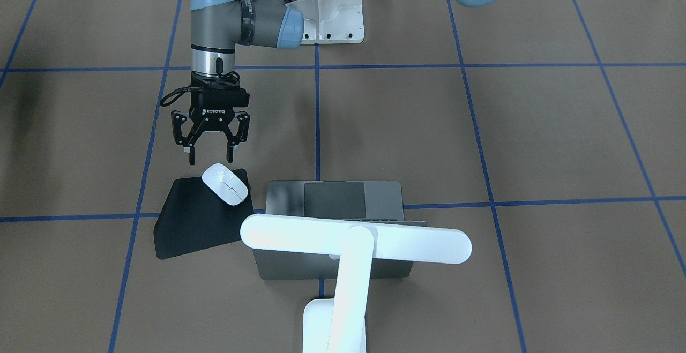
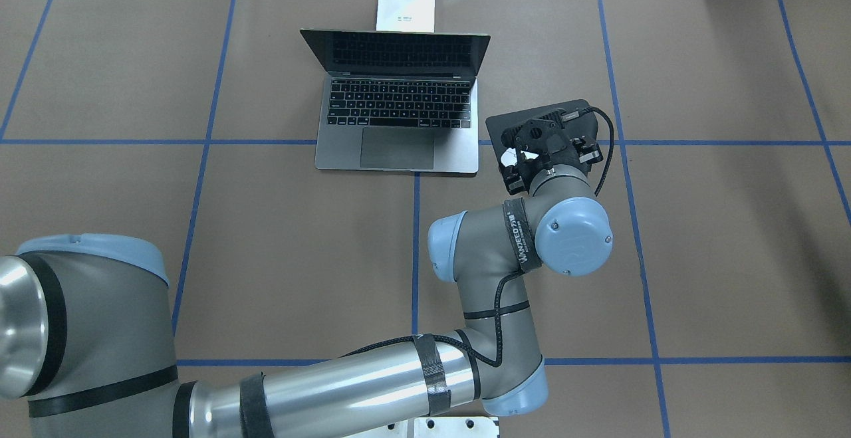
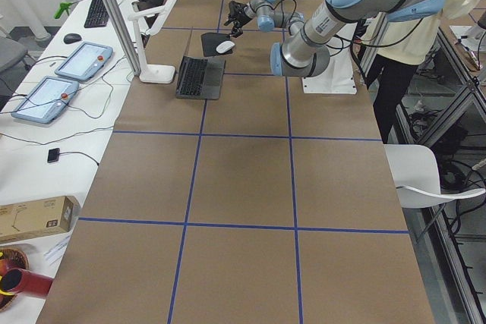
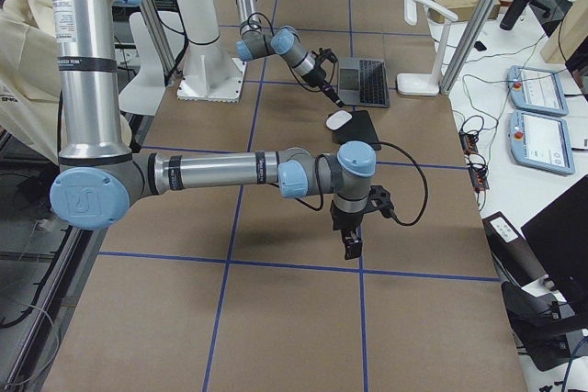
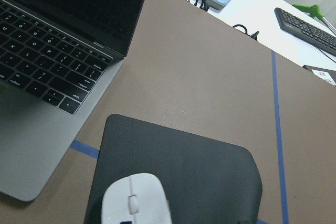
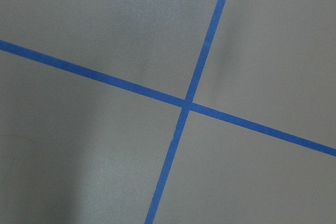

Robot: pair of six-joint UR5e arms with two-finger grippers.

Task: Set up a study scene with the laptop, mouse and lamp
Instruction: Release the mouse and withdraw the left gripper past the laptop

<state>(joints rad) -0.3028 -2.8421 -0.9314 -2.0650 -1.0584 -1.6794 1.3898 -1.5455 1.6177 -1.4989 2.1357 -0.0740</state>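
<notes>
Left pincer [image 1: 210,158] hangs released above the mouse [image 1: 225,183], whose long axis lies diagonal to the laptop [image 1: 385,198].

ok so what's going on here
The left claw hangs open close over the white mouse, which lies on the black mat beside the open laptop. The lamp stands behind the laptop with its bar head over it. The right claw hovers over the bare table, away from all three; whether it is open is unclear.
</notes>
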